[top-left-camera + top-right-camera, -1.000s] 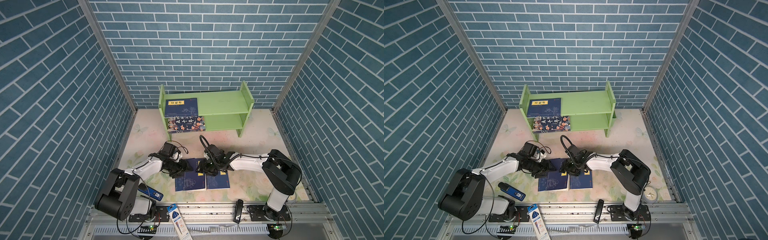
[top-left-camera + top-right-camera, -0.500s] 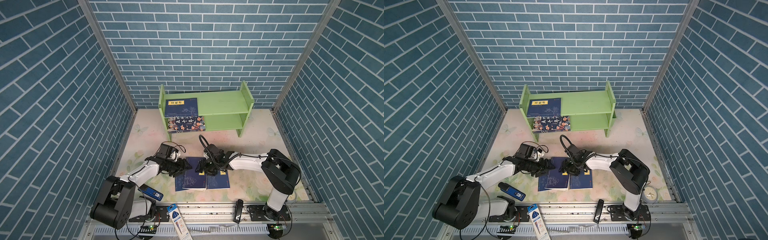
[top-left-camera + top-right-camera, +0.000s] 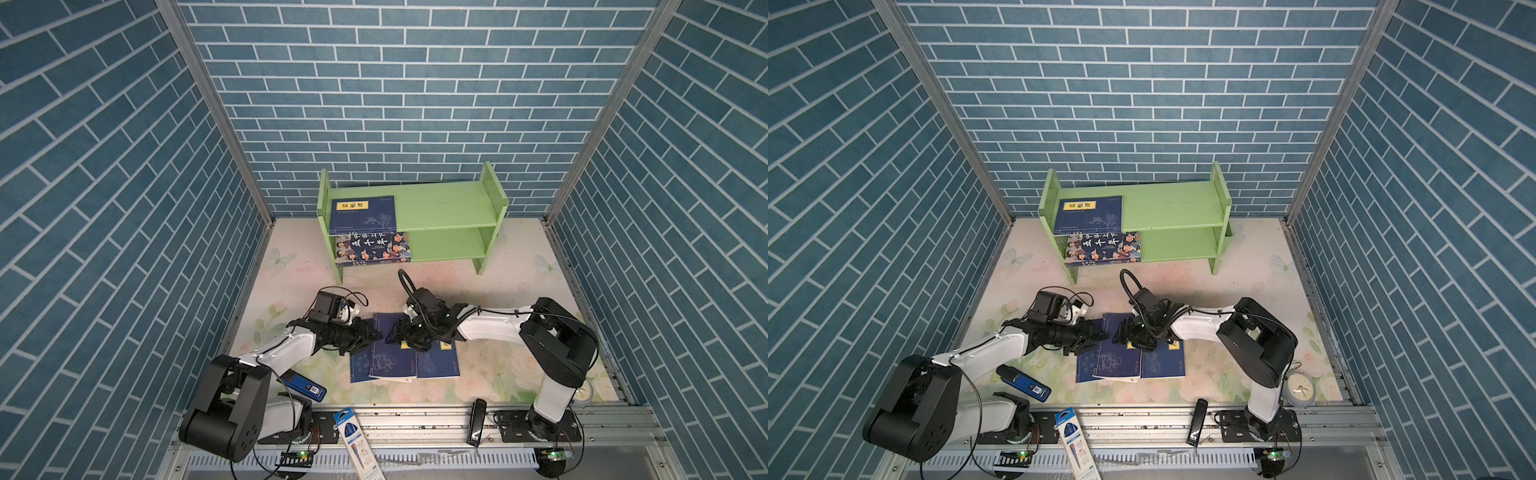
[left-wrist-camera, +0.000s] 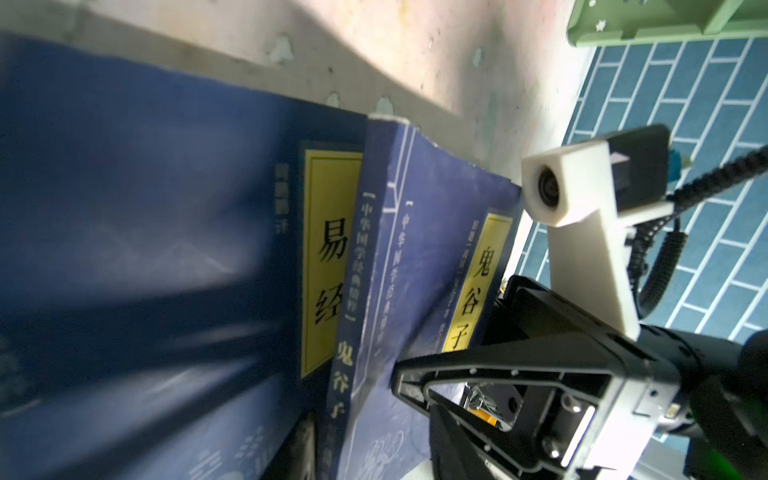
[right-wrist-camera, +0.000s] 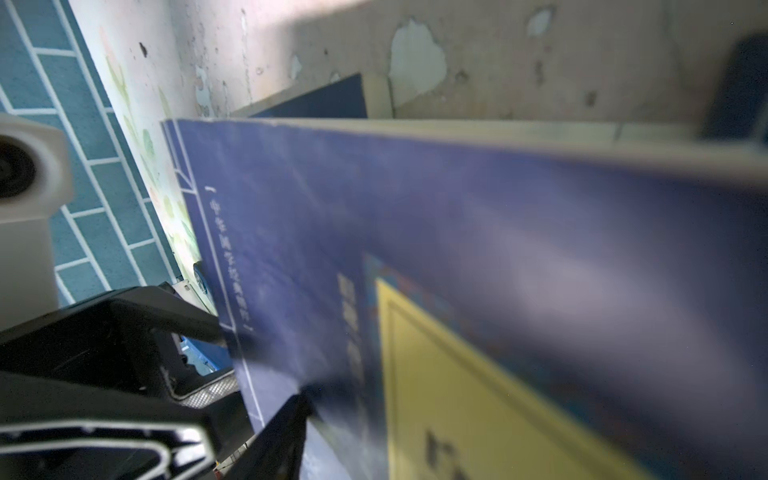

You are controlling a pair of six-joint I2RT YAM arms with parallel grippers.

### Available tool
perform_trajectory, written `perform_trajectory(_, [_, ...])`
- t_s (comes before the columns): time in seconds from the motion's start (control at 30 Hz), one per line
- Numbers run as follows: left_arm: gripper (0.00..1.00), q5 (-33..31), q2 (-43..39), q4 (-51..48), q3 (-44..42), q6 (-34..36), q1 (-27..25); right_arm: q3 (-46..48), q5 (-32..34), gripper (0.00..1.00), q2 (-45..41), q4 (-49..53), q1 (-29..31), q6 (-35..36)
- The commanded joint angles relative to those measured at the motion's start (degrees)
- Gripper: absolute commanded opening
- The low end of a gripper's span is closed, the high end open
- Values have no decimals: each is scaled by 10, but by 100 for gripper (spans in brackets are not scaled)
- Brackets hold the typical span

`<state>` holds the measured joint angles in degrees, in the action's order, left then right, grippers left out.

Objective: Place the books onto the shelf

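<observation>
Three navy books lie on the floor mat in front of the green shelf (image 3: 449, 208). The middle book (image 3: 388, 357) (image 4: 419, 257) (image 5: 457, 249) rests tilted on top of the other two (image 3: 357, 368) (image 3: 436, 361). My left gripper (image 3: 376, 334) stands open, its fingers (image 5: 187, 320) either side of that book's spine edge with a gap showing. My right gripper (image 3: 399, 334) is open over the middle of the book, one finger (image 4: 478, 361) against the cover. Another navy book (image 3: 363, 214) lies on the top tier and the cartoon book (image 3: 372, 248) on the lower tier.
A blue handheld device (image 3: 305, 384) lies beside the left arm. A pen package (image 3: 357, 440) and a black stick-shaped object (image 3: 477, 422) sit on the front rail. A small clock (image 3: 1298, 388) stands by the right arm's base. Brick-patterned walls enclose three sides.
My left gripper has stayed by the middle book's spine and its jaws have narrowed. The right gripper's jaws have widened slightly over the middle of the book.
</observation>
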<state>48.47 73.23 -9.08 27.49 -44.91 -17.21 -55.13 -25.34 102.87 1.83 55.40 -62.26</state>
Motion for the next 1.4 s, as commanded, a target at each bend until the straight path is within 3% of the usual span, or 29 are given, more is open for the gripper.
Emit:
perform_trajectory(0.0, [35,36,-13,25,6,-14,-1,6,8,71,0,13,4,-7])
perform_trajectory(0.07, [33,39,-18,34,3,-24,-1,6,10,73,-3,16,4,-7])
perform_trajectory(0.3, [5,36,-37,23,-4,-30,1,-14,26,83,-17,57,1,7])
perform_trajectory(0.4, [0,27,-40,7,-3,-19,2,-30,35,86,-22,93,0,19])
perform_trajectory(0.87, [0,53,-61,-97,76,11,9,-84,160,97,-158,278,-15,58])
perform_trajectory(1.07, [0,64,-62,-138,108,17,9,-58,174,97,-251,272,-19,33])
perform_trajectory(1.37, [0,112,-87,-122,187,18,6,-7,200,98,-432,226,-19,24])
